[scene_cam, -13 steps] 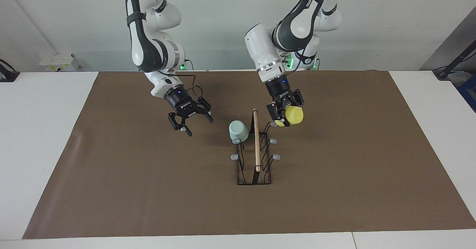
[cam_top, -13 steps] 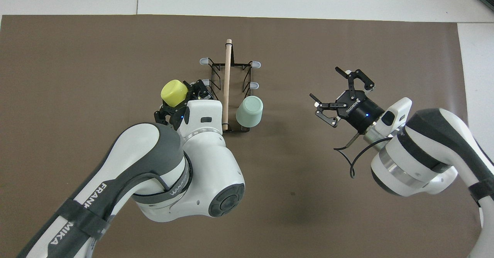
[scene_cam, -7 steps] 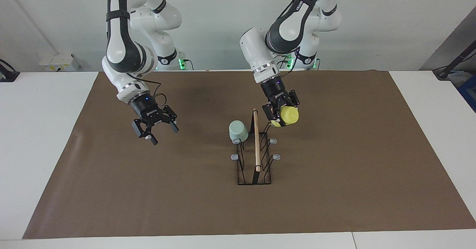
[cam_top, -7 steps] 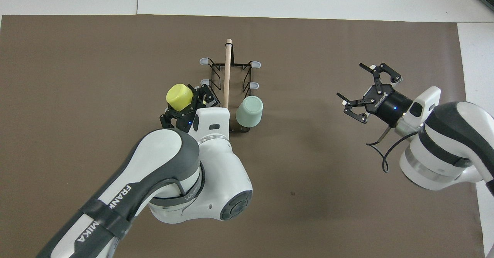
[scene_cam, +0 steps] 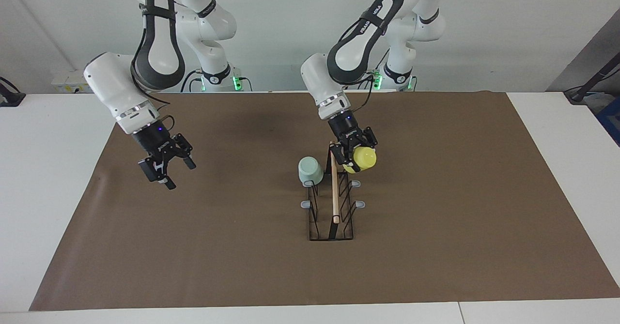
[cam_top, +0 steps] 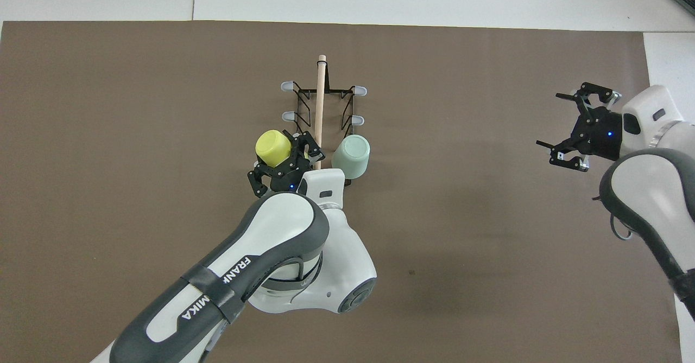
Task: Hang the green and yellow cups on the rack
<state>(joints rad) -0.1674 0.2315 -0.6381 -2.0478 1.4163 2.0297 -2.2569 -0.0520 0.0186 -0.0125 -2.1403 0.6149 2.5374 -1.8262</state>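
One yellow cup [scene_cam: 364,158] gripped by left gripper [scene_cam: 352,155] over rack [scene_cam: 333,203]

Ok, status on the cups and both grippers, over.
Left gripper shut on yellow cup, at rack. Green cup hung. Right gripper open, moving away over mat. Nothing blocking.

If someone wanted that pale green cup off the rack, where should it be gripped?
Grip the green cup across its tapered side wall, coming from above on the right arm's side. It hangs upside down on a prong of the rack, closed bottom up, so its rim is blocked.
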